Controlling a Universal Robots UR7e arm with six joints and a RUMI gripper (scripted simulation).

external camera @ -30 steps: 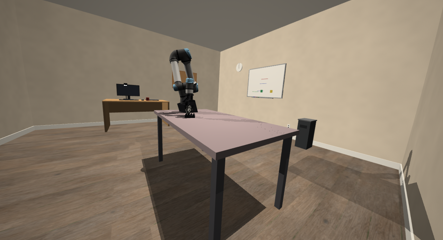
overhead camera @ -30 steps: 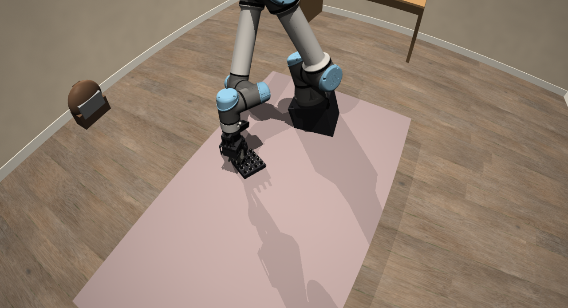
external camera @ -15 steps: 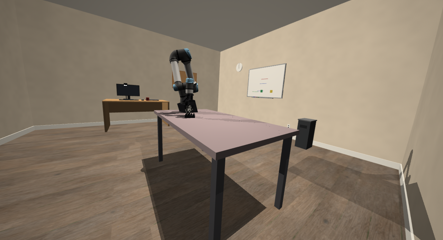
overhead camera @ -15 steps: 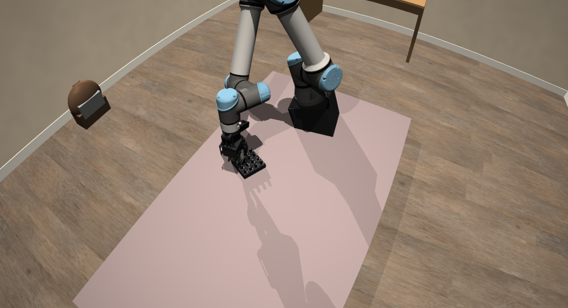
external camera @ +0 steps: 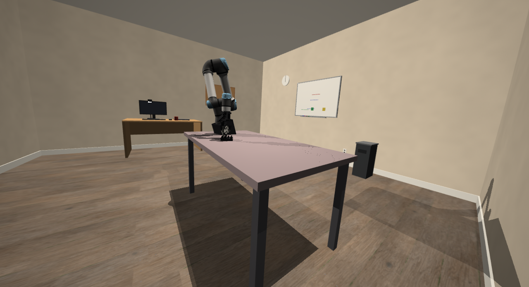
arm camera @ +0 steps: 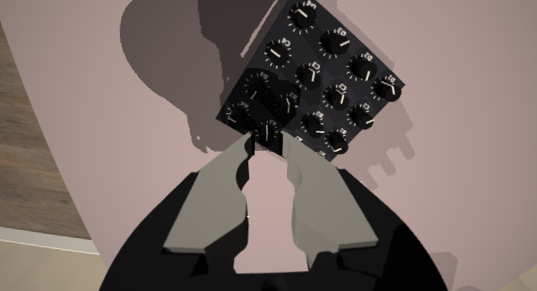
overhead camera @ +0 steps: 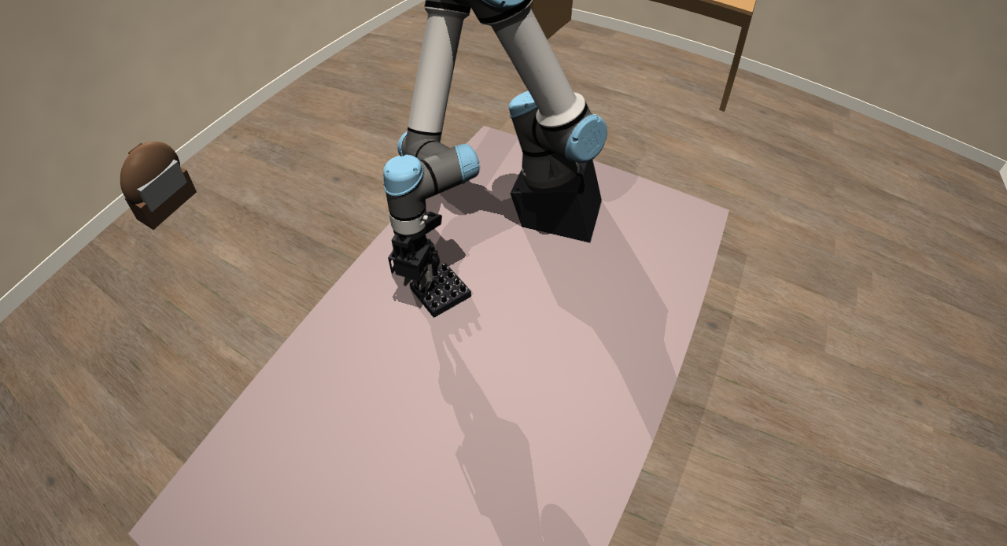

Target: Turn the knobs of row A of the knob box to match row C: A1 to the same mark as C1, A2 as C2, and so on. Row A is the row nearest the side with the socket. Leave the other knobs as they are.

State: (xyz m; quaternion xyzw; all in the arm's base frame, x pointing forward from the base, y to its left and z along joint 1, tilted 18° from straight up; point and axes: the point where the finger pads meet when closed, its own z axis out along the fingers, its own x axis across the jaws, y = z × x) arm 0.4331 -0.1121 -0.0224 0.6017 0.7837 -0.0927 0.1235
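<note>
The black knob box (overhead camera: pixel 451 305) (external camera: pixel 226 139) (arm camera: pixel 304 44) lies on the pink table. My gripper (overhead camera: pixel 426 282) (external camera: pixel 226 134) (arm camera: pixel 266 133) is slightly open, its fingertips on either side of knob A3 (arm camera: pixel 266 135), with narrow gaps beside the knob. A3's white line runs straight up and down in the wrist view. C3 (arm camera: pixel 310 76) has its line pointing down. A4 (arm camera: pixel 237 115) lies in shadow, its line toward the lower left; C4 (arm camera: pixel 277 54) has a slanting line. C2 (arm camera: pixel 336 97) points down, C1 (arm camera: pixel 362 116) right. Knobs A1 and A2 are hidden behind the right finger.
Knobs B4 (arm camera: pixel 257 90) and B3 (arm camera: pixel 288 106) stand close to the fingertips, in shadow. B2 (arm camera: pixel 314 126) and B1 (arm camera: pixel 336 142) are beside the right finger. The table (overhead camera: pixel 282 416) (external camera: pixel 251 155) has an edge left of the box in the wrist view.
</note>
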